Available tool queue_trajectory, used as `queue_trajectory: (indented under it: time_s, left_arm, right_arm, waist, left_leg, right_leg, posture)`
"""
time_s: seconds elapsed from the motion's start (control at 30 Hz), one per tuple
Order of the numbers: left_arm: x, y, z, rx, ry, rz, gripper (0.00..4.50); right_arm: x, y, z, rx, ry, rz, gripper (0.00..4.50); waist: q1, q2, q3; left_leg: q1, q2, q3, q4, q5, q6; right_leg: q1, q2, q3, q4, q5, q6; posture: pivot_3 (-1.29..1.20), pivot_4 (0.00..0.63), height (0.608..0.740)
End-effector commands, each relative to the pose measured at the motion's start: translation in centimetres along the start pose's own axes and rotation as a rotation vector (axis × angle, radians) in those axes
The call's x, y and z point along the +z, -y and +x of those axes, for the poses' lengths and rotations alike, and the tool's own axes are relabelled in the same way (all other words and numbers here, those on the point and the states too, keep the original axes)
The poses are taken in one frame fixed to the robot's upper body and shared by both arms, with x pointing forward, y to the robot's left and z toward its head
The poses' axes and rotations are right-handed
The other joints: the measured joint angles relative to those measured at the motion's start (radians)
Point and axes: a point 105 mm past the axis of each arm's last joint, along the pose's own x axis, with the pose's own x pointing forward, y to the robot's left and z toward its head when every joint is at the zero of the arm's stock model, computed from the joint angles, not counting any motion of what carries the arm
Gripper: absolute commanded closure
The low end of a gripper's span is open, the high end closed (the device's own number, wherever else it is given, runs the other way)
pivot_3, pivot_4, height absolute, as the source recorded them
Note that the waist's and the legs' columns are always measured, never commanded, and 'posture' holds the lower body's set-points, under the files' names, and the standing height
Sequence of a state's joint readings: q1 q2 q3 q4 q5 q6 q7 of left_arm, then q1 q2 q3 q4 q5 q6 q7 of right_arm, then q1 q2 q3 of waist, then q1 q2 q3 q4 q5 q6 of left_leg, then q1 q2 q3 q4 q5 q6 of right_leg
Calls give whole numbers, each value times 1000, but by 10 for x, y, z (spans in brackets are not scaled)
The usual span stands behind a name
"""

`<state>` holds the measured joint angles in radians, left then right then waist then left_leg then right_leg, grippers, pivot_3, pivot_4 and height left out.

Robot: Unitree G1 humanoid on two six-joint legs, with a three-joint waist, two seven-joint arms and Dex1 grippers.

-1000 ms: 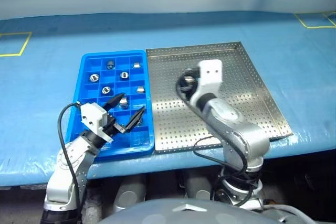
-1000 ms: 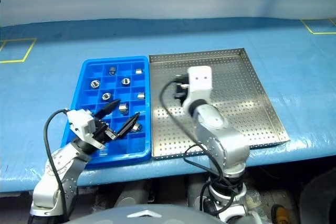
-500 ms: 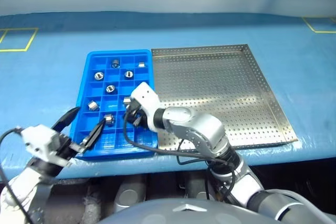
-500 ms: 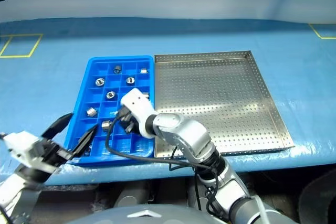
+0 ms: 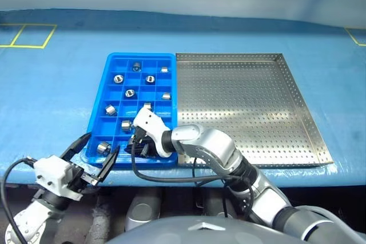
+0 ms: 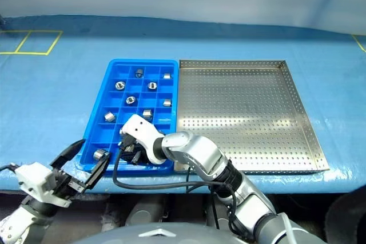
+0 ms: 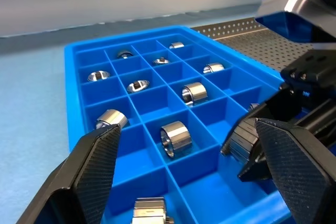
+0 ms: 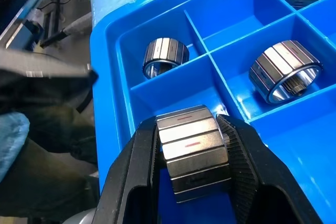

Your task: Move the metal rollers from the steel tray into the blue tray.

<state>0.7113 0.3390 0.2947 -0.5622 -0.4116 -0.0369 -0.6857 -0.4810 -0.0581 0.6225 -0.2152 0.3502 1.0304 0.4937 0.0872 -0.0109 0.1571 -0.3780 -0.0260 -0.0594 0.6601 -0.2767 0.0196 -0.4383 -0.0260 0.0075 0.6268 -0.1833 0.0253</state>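
The blue tray (image 5: 113, 100) sits on the blue-covered table (image 5: 51, 90) with the steel tray (image 5: 303, 124) touching it at its three o'clock side; the steel tray's perforated floor is bare. Several metal rollers (image 5: 130, 92) lie in separate compartments of the blue tray, and nothing stands between them and my hands. My right gripper (image 8: 191, 156) reaches across over the tray's near row, clenched on one roller (image 8: 193, 150), which hangs above a near compartment; two filled cells lie just beyond it. My left gripper (image 5: 94, 154) hovers at the tray's seven o'clock corner, jaws spread wide and empty, with the nearest loose roller (image 5: 103, 148) just at one o'clock from it.
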Motion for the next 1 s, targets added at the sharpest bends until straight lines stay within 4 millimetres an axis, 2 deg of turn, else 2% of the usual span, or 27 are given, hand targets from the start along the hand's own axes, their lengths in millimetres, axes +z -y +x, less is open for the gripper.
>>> queue_trajectory:
  time_s: [0.03,0.07,0.13,0.17,0.23,0.3,0.4,0.5,0.57,0.63,0.7,0.8,0.87,1.0]
  left_arm:
    - [2,7,4,-51,13,7,0]
    - [1,7,5,-60,11,4,0]
    - [0,8,6,-73,3,5,0]
    - [-1,8,7,-80,1,3,0]
    - [-1,9,9,-91,4,-1,0]
    - [0,9,11,-98,11,-7,0]
    - [4,9,14,-111,30,-10,0]
    - [13,7,20,-119,64,-9,0]
    - [25,4,29,-109,127,-18,0]
    - [37,2,36,-113,185,-23,0]
    - [53,2,47,-129,250,-10,0]
    - [65,1,56,-135,296,-6,0]
    - [74,0,69,-128,331,-22,0]
    - [77,0,88,-106,318,-13,0]
  right_arm:
    - [-3,6,-7,-20,-14,-6,3199]
    - [-4,6,-9,-22,-19,-9,3199]
    - [-5,7,-12,-29,-27,-14,2488]
    - [-6,7,-13,-28,-31,-19,2316]
    - [-7,7,-15,-31,-38,-33,1644]
    - [-6,7,-17,-36,-35,-38,1155]
    - [6,7,-25,-43,29,-64,1035]
    - [36,17,-43,-114,201,-84,1035]
    - [62,31,-66,-225,390,-76,1035]
    - [74,44,-89,-338,512,-69,1035]
    - [67,54,-110,-416,551,-40,1035]
    - [56,60,-125,-488,575,-20,1035]
    - [35,71,-142,-628,558,-12,1035]
    - [6,78,-163,-800,581,72,1035]
  waist:
    - [0,0,0]
    - [0,0,0]
    - [0,0,0]
    - [-1,0,0]
    - [-4,0,0]
    - [-3,0,0]
    - [-6,0,0]
    - [-8,0,0]
    - [-13,0,0]
    - [-13,0,0]
    - [-17,0,0]
    - [-22,-1,0]
    - [-29,0,0]
    - [-46,0,0]
  left_leg:
    - [0,0,0,0,0,0]
    - [0,0,0,0,0,0]
    - [0,0,0,1,0,0]
    - [0,0,0,1,0,0]
    - [0,0,0,1,0,0]
    - [0,0,0,1,0,0]
    - [0,0,0,0,0,0]
    - [-1,0,-1,1,0,0]
    - [-1,0,0,2,0,0]
    - [-1,0,-1,2,0,0]
    - [-1,0,-1,1,0,0]
    - [-1,-1,-1,1,0,0]
    - [-1,-1,0,1,0,0]
    - [0,0,0,1,0,-1]
  right_leg:
    - [0,0,0,0,0,0]
    - [0,0,0,0,0,0]
    - [0,-1,0,0,0,0]
    - [0,-1,0,0,0,0]
    - [0,-1,0,0,0,0]
    - [0,0,0,0,0,0]
    - [0,0,-1,0,0,0]
    - [0,0,-1,0,0,0]
    - [1,0,-1,0,0,0]
    - [1,0,-1,0,0,0]
    - [1,0,-1,0,0,1]
    - [2,0,0,-1,1,1]
    - [1,0,1,-1,1,1]
    - [2,0,1,0,1,1]
  posture:
    - [285,150,740]
    - [282,150,740]
    - [273,150,740]
    - [264,150,740]
    - [257,150,740]
    - [248,150,740]
    - [235,150,740]
    - [212,150,740]
    - [198,150,740]
    - [182,150,740]
    - [163,150,740]
    - [144,150,740]
    - [123,150,740]
    - [95,150,740]
